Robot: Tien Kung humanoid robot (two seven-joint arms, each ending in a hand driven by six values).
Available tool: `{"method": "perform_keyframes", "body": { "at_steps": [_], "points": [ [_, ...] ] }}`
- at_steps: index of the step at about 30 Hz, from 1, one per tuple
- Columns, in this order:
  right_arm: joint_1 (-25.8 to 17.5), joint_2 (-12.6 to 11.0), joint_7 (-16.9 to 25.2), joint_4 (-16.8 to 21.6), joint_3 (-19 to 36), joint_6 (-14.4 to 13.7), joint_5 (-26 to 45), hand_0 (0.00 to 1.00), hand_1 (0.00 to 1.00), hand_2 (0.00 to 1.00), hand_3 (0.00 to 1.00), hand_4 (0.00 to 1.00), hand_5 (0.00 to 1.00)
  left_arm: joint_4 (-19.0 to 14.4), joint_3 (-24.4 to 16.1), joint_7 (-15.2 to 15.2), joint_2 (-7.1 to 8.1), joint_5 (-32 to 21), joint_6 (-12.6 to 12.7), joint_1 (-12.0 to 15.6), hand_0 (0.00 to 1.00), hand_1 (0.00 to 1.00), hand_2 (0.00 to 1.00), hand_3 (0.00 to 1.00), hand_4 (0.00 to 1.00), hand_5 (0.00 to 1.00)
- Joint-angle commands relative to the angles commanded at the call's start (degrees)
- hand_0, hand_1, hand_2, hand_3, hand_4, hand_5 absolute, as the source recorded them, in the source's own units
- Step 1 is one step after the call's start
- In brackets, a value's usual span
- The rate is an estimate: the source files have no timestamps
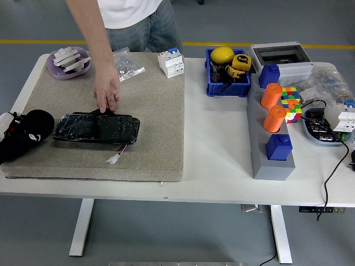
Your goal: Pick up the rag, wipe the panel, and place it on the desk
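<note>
A white table (216, 166) is covered at nine o'clock by a speckled beige-grey mat (150, 111). A glossy black panel (97, 128) with red and white wires is seen on it, and a black left hand (22, 136) with white marks at the nine o'clock edge. A lilac bowl (69, 62) holds white parts at eleven o'clock. At one o'clock a blue bin (227, 75) holds yellow items. At three o'clock a grey block (269, 149) carries orange cylinders (273, 106) and blue blocks (279, 147), beside a multicoloured cube (290, 102). A white shirt and blue jeans are worn by the person (133, 22) at twelve o'clock.
</note>
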Motion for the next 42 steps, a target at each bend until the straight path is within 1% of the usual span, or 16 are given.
{"method": "perform_keyframes", "body": {
  "at_steps": [2, 3, 7, 8, 14, 15, 20, 21, 22, 26, 29, 34, 35, 38, 39, 42],
  "points": [
    [0.0, 0.0, 0.1, 0.0, 0.2, -0.1, -0.2, 0.725, 0.684, 0.698, 0.651, 0.942, 0.582, 0.2, 0.2, 0.1, -0.02, 0.3, 0.3, 0.0, 0.528, 0.837, 0.837, 0.618, 0.696, 0.111],
    [0.0, 0.0, 0.1, 0.1, 0.3, -0.1, -0.2, 0.725, 0.684, 0.698, 0.655, 0.944, 0.577, 0.2, 0.3, 0.2, -0.03, 0.4, 0.5, 0.0, 0.373, 0.729, 0.814, 0.567, 0.385, 0.002],
    [0.0, 0.0, 0.1, 0.1, 0.4, -0.1, -0.5, 0.725, 0.684, 0.698, 0.655, 0.944, 0.577, 0.5, 0.6, -0.1, -0.03, 0.4, 1.6, 0.0, 0.373, 0.729, 0.814, 0.567, 0.385, 0.002],
    [0.0, 0.0, 0.2, 0.1, 0.4, -0.2, -0.5, 0.726, 0.683, 0.698, 0.658, 0.947, 0.578, 0.6, 0.7, -0.2, -0.05, 0.5, 2.0, 0.0, 0.318, 0.522, 0.697, 0.515, 0.074, 0.002],
    [0.0, -0.1, 0.3, 0.2, 0.6, -0.3, -0.5, 0.726, 0.683, 0.698, 0.658, 0.947, 0.578, 1.1, 1.3, -0.6, -0.16, 0.4, 3.8, 0.0, 0.318, 0.522, 0.697, 0.515, 0.074, 0.002],
    [0.1, -0.1, 0.3, 0.2, 0.7, -0.3, -0.5, 0.726, 0.683, 0.696, 0.658, 0.948, 0.578, 1.2, 1.3, -0.6, -0.18, 0.1, 4.2, 0.0, 0.302, 0.462, 0.666, 0.484, 0.002, 0.002],
    [0.0, -0.1, 0.4, 0.2, 0.9, -0.4, -0.4, 0.726, 0.683, 0.696, 0.658, 0.948, 0.578, 1.9, 1.6, -0.5, -0.38, 0.2, 5.2, -0.2, 0.302, 0.462, 0.666, 0.484, 0.002, 0.002],
    [0.0, -0.1, 0.4, 0.2, 0.9, -0.5, -0.5, 0.726, 0.683, 0.698, 0.659, 0.949, 0.579, 2.1, 1.7, -0.4, -0.43, 0.2, 5.3, -0.2, 0.305, 0.415, 0.631, 0.454, 0.002, 0.002],
    [0.0, -0.1, 0.4, 0.2, 0.9, -0.5, -0.4, 0.726, 0.683, 0.698, 0.659, 0.949, 0.579, 2.1, 1.8, -0.4, -0.46, 0.3, 5.3, -0.1, 0.305, 0.415, 0.631, 0.454, 0.002, 0.002],
    [-0.1, -0.1, 0.5, 0.2, 0.7, -0.5, -0.3, 0.726, 0.683, 0.698, 0.659, 0.949, 0.579, 1.5, 1.3, -0.2, -0.63, 1.1, 5.6, 0.3, 0.305, 0.415, 0.631, 0.454, 0.002, 0.002],
    [-0.1, -0.1, 0.5, 0.2, 0.6, -0.5, -0.2, 0.726, 0.682, 0.697, 0.663, 0.954, 0.58, -0.9, -1.4, 0.5, -0.83, 2.9, 5.7, 1.3, 0.31, 0.401, 0.621, 0.45, 0.002, 0.002],
    [-0.2, -0.2, 0.4, 0.1, 0.2, -0.4, 0.0, 0.726, 0.682, 0.698, 0.665, 0.96, 0.588, -8.1, -5.4, 2.9, -0.64, 5.6, 5.4, 3.1, 0.298, 0.375, 0.61, 0.448, 0.002, 0.002],
    [-0.2, -0.3, 0.4, 0.1, 0.1, -0.4, 0.1, 0.726, 0.682, 0.698, 0.665, 0.96, 0.588, -10.2, -5.9, 3.6, -0.63, 6.2, 5.3, 3.5, 0.298, 0.375, 0.61, 0.448, 0.002, 0.002],
    [-0.1, -0.3, 0.4, 0.1, -0.2, -0.4, 0.2, 0.726, 0.682, 0.698, 0.665, 0.96, 0.588, -14.5, -6.2, 5.1, -0.67, 7.2, 4.8, 4.7, 0.298, 0.375, 0.61, 0.448, 0.002, 0.002],
    [0.0, -0.3, 0.4, 0.1, -0.3, -0.4, 0.2, 0.726, 0.683, 0.697, 0.673, 0.972, 0.6, -16.1, -6.2, 5.7, -0.75, 7.6, 4.6, 5.1, 0.296, 0.351, 0.605, 0.45, 0.002, 0.002],
    [0.0, -0.3, 0.4, 0.2, -0.6, -0.3, 0.2, 0.726, 0.683, 0.697, 0.673, 0.972, 0.6, -19.4, -6.0, 7.1, -1.2, 8.5, 4.2, 6.3, 0.296, 0.351, 0.605, 0.45, 0.002, 0.002]
  ]
}}
